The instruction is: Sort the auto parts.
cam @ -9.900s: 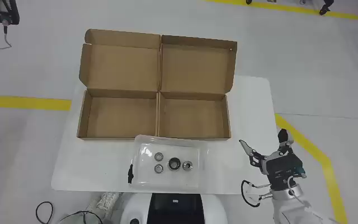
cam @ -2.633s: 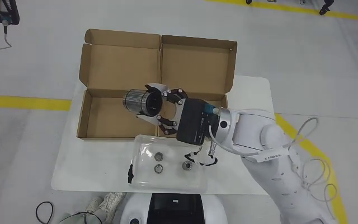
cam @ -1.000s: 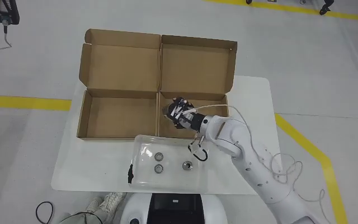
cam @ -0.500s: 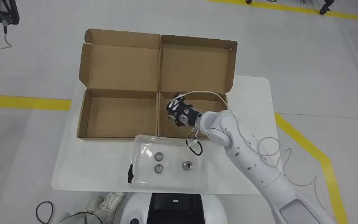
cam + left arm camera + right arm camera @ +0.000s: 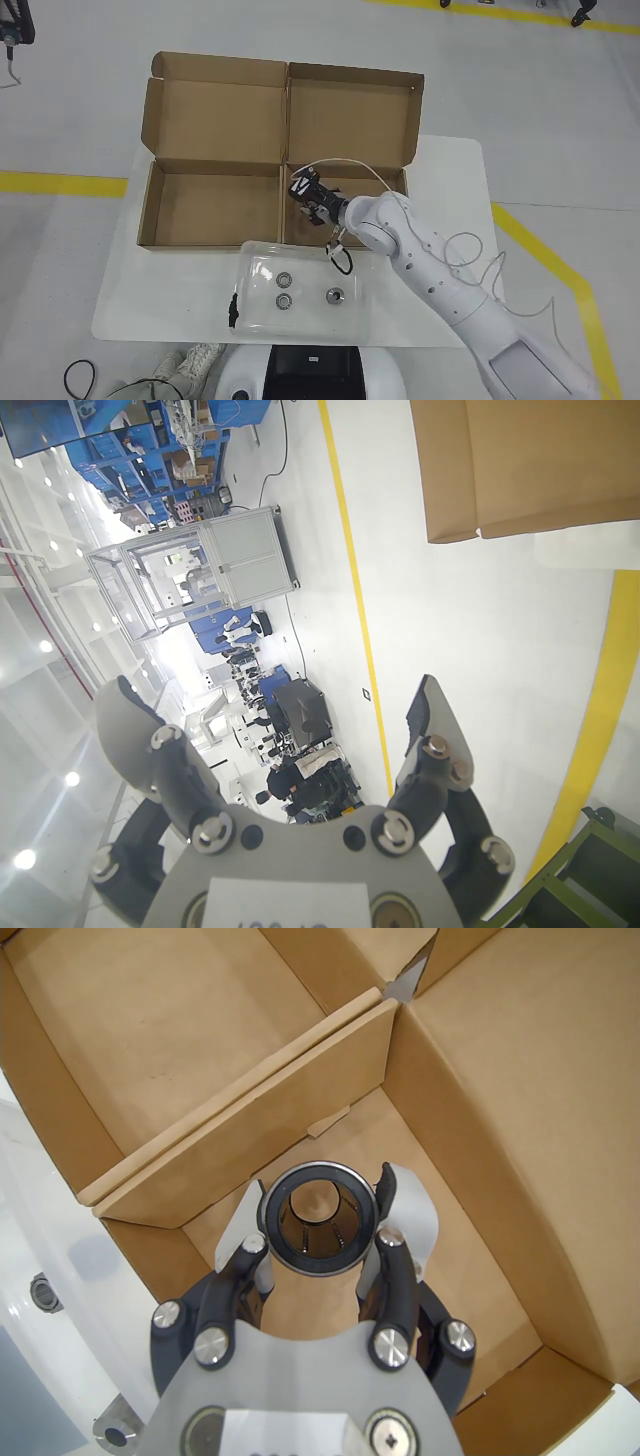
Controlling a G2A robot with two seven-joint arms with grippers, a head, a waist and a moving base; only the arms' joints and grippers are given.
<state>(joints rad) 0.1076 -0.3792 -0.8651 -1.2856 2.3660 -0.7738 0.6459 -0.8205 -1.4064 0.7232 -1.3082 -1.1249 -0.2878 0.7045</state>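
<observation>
At the left wall of the right box (image 5: 465,1278), we note the right jaws clamped on the bearing (image 5: 274,1220), its long axis pointing down at the box floor; left jaws open, well away.

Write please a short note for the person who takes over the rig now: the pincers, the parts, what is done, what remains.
Right pincer: shut on the bearing, held inside the right box, not yet released.
Left pincer: open, holding nothing.
Tray: three small parts lie in it, two side by side and one apart.
Done: the bearing is brought into the right box.
Left: release it, then sort the three small parts from the tray.
</observation>
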